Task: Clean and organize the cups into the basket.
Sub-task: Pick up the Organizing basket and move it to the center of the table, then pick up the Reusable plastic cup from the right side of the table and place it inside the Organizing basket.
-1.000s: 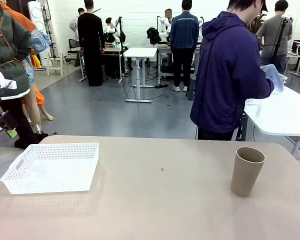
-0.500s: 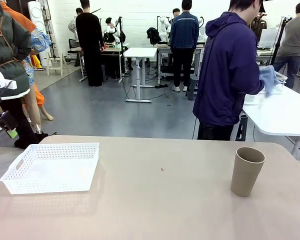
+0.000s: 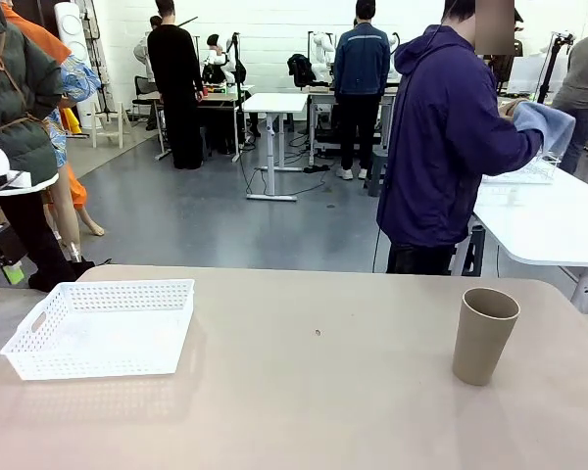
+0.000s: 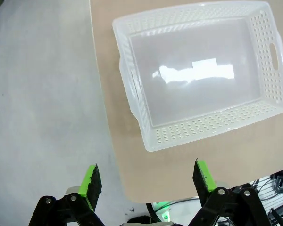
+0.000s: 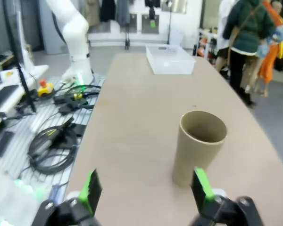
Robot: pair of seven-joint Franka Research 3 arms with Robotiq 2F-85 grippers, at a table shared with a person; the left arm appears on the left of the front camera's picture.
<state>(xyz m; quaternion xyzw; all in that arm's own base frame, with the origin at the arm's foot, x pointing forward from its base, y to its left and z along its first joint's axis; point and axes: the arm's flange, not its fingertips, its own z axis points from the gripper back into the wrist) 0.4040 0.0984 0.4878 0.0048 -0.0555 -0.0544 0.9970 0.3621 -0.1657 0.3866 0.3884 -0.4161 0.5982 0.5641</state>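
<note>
A tan-brown cup (image 3: 484, 335) stands upright near the table's right end, mouth up. In the right wrist view that cup (image 5: 200, 146) is just beyond my open right gripper (image 5: 146, 186), slightly toward one finger and apart from both pads. The white perforated basket (image 3: 98, 364) sits at the table's left end. My left gripper (image 4: 147, 176) hangs open high above the table's edge beside the basket (image 4: 132, 89), whose glossy floor shows whole. A green pad of the left gripper's fingers (image 3: 16, 274) shows at the front view's left edge.
A person in a purple jacket (image 3: 446, 147) stands beyond the far edge, back turned, holding a blue cloth (image 3: 547, 122) over another white table (image 3: 549, 220). Cables (image 5: 52, 146) lie beside the beige table (image 3: 304, 411) on the robot's side, near the left arm's base (image 5: 78, 70).
The person has lifted the blue cloth higher. My left gripper has shifted slightly downward at the picture's left edge. The cup and basket have not moved.
</note>
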